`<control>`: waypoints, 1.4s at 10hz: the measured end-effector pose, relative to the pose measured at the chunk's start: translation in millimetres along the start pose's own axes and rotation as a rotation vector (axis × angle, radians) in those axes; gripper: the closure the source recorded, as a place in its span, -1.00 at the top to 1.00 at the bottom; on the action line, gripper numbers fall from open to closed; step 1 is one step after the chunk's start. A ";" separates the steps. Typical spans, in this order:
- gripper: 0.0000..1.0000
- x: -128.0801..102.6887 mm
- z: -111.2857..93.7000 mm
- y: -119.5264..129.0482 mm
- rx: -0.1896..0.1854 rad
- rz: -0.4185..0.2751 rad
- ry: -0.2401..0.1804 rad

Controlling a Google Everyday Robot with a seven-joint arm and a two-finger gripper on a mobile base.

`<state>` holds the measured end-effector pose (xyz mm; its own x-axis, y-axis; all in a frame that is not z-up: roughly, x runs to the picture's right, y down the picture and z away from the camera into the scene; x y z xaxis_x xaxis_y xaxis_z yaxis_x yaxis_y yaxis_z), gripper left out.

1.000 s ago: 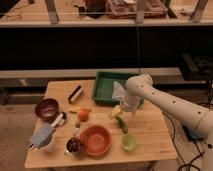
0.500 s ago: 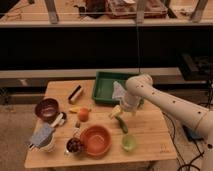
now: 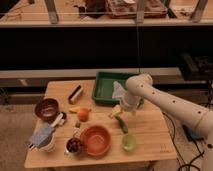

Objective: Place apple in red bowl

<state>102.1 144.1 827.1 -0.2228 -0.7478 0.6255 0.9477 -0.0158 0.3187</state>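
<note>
One wooden table stands on a pale floor, and behind it a long dark shelf unit runs across the room under a lighter rail. At the left of the table sits a dark maroon bowl, and in front of it a white cup covered by a grey-blue cloth. Further right, a dark oblong block lies near the back edge. Next comes a flat yellow piece, and just beside it the apple rests on the bare wood. The red bowl stands in front of the apple, near the front edge, with nothing in it. A green tray lies at the back. A long green vegetable and a light-green cup follow. The white arm reaches in from the right, bent downward, and the gripper hangs in front of the tray, to the right of the apple and apart from it. The gripper is open.
</note>
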 end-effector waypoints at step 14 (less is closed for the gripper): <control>0.60 59.7 -33.8 -127.4 -0.024 0.215 0.098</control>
<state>-24.2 79.0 799.7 0.0072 -0.7962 0.6050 0.9764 0.1362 0.1677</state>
